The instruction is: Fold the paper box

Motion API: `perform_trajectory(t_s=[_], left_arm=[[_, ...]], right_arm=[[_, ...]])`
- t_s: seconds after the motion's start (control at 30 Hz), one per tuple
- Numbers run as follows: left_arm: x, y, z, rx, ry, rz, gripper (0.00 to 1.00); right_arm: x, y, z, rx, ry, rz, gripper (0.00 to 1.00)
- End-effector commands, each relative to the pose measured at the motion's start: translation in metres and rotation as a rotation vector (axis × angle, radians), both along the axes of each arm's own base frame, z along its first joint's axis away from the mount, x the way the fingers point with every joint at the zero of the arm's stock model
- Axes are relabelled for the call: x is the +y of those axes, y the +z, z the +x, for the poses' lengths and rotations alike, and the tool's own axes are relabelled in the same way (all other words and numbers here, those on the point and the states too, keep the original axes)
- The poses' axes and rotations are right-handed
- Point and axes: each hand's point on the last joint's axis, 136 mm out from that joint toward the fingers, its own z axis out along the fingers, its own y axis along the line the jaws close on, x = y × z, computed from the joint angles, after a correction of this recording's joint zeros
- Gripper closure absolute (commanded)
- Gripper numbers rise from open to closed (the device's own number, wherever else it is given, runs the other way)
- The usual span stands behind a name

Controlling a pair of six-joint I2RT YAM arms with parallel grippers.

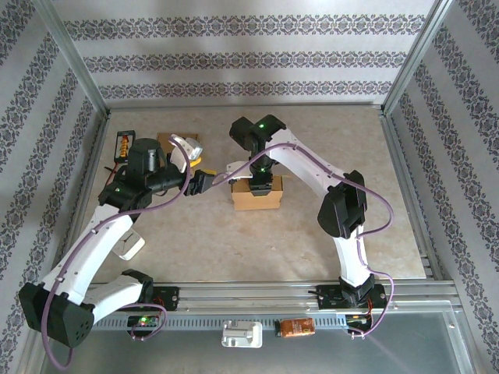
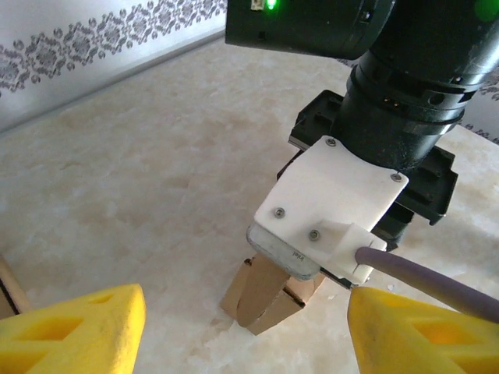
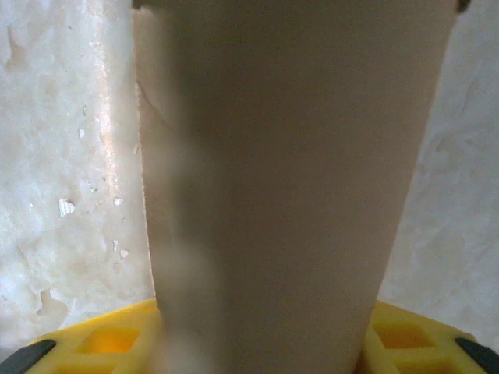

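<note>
The paper box (image 1: 257,201) sits on the table (image 1: 234,249) near the middle, a little left of centre and toward the back. In the overhead view it is a brown cardboard block whose long axis runs left to right, with one long side facing the arms' bases.

The right gripper (image 1: 263,184) comes down onto the top of the box from above, the right arm arching over from the right. In the right wrist view a brown cardboard panel (image 3: 288,156) runs from the top of the frame to the bottom, narrowing slightly toward the bottom. It stands between the two yellow fingers (image 3: 101,344) of the right gripper (image 3: 253,347). The panel reaches both fingers at its edges, but whether they press on it or merely flank it cannot be told.

The left gripper (image 1: 207,181) hangs just to the left of the box and points right toward it. In the left wrist view its yellow fingertips (image 2: 78,331) stand wide apart with nothing between them. Beyond them is the right arm's black wrist with a white mount. Under that wrist a corner of the box (image 2: 261,300) stands on the table.
</note>
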Motion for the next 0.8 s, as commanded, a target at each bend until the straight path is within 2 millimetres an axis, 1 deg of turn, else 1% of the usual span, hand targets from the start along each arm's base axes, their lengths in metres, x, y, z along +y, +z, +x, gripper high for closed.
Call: perform_trajectory(t_s=[0.0,0.1,0.17,0.2,0.23,0.3,0.43,0.53,0.6,0.67,0.7,0.73,0.77], left_arm=[[0.000,-0.011,0.005,0.025,0.035,-0.016,0.31],[0.000,-0.013,0.010,0.038,0.063,-0.043,0.31],[-0.001,-0.014,0.010,0.051,0.060,-0.049,0.31],[-0.001,-0.015,0.010,0.055,0.059,-0.051,0.31],[-0.002,-0.015,0.009,0.055,0.058,-0.052,0.31],[-0.002,-0.013,0.009,0.049,0.057,-0.052,0.31],[-0.003,-0.015,0.009,0.053,0.046,-0.044,0.31],[-0.005,-0.016,0.014,0.089,0.054,-0.052,0.32],[-0.007,-0.016,0.019,0.145,0.079,-0.085,0.36],[-0.013,-0.017,0.021,0.207,0.066,-0.105,0.37],[-0.015,-0.019,0.023,0.238,0.069,-0.107,0.39],[-0.016,-0.021,0.025,0.266,0.077,-0.108,0.40],[-0.018,-0.023,0.026,0.291,0.074,-0.107,0.42]], right_arm=[[0.002,0.000,0.013,-0.025,-0.072,0.049,0.52],[0.004,0.000,0.017,-0.023,-0.096,0.081,0.45],[0.005,0.004,0.020,-0.037,-0.107,0.101,0.33],[0.005,0.007,0.019,-0.038,-0.108,0.112,0.30],[0.006,0.013,0.019,-0.040,-0.108,0.134,0.28],[0.008,0.025,0.021,-0.057,-0.122,0.181,0.27],[0.012,0.057,0.027,-0.117,-0.179,0.304,0.22],[0.009,0.078,0.032,-0.148,-0.267,0.394,0.18],[0.001,0.090,0.039,-0.160,-0.390,0.459,0.16],[-0.013,0.097,0.044,-0.121,-0.596,0.536,0.15],[-0.028,0.095,0.049,-0.088,-0.747,0.569,0.16],[-0.039,0.092,0.050,-0.059,-0.854,0.584,0.17],[-0.054,0.086,0.048,-0.009,-0.986,0.585,0.22]])
